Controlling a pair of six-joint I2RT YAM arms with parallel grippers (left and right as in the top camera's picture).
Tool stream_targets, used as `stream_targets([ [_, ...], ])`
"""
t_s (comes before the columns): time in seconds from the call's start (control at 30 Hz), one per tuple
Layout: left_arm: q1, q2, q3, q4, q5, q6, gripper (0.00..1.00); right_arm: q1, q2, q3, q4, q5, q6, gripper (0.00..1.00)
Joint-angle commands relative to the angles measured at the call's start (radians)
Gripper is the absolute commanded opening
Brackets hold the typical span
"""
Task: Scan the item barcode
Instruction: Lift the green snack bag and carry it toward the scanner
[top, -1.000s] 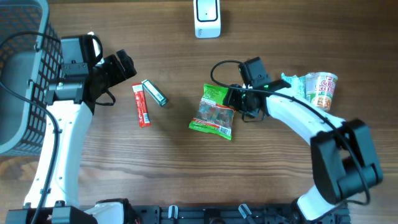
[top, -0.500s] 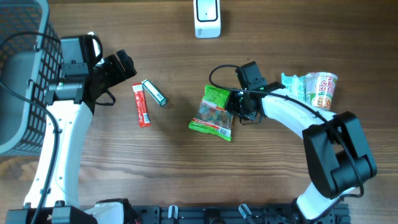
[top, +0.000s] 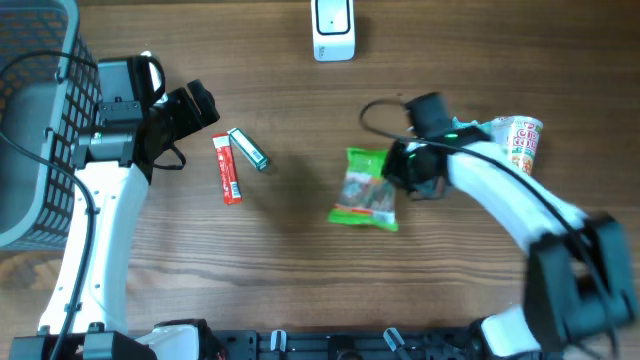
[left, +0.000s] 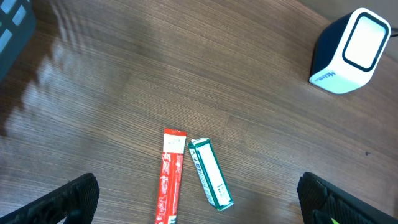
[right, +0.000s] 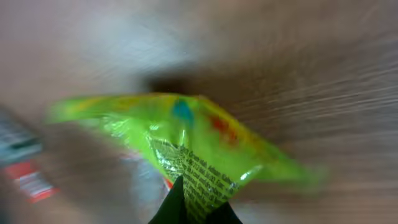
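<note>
Here there are two arms, one on each side of the wooden table (top: 300, 270). There is one white scanner (top: 333, 28), one green snack bag (top: 366, 190), one red stick pack (top: 227, 168), one small green and white box (top: 248, 148), one noodle cup (top: 520, 145) and one grey basket (top: 30, 120).

The overhead view shows everything at once. The left wrist view shows the scanner (left: 349, 51), the red stick pack (left: 169, 177) and the small box (left: 210, 181), and part of the basket, with the left fingers (left: 74, 198) far apart at the bottom corners. The right wrist view is blurry, but it shows the bag (right: 186, 143) up close, with tiny print on the edge that the dark tips pinch.

The right gripper (top: 400, 172) is closed tight on the right edge of the bag. The rest of the bag sticks out to the left of it. The bag is near the middle of the table, well apart from the scanner at the far edge. The left gripper (top: 195, 135) is wide open and holds nothing, near the basket.
</note>
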Motion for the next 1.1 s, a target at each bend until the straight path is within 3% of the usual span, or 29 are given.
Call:
stream_targets([
  [0.0, 0.003, 0.003, 0.003, 0.003, -0.006, 0.006, 1.0, -0.058, -0.195, 0.023, -0.04, -0.194, -0.043, 0.04],
  [0.2, 0.003, 0.003, 0.003, 0.003, -0.006, 0.006, 1.0, -0.062, -0.299, 0.023, -0.04, -0.341, -0.023, 0.04],
  [0.6, 0.003, 0.003, 0.003, 0.003, -0.006, 0.006, 1.0, -0.062, -0.307, 0.022, 0.012, -0.352, 0.433, 0.04],
  [0.87, 0.003, 0.003, 0.003, 0.003, -0.006, 0.006, 1.0, -0.062, -0.332, 0.022, 0.122, -0.441, 0.605, 0.04],
  [1.07, 0.003, 0.003, 0.003, 0.003, -0.006, 0.006, 1.0, -0.062, -0.373, 0.022, 0.145, -0.44, 0.65, 0.04],
])
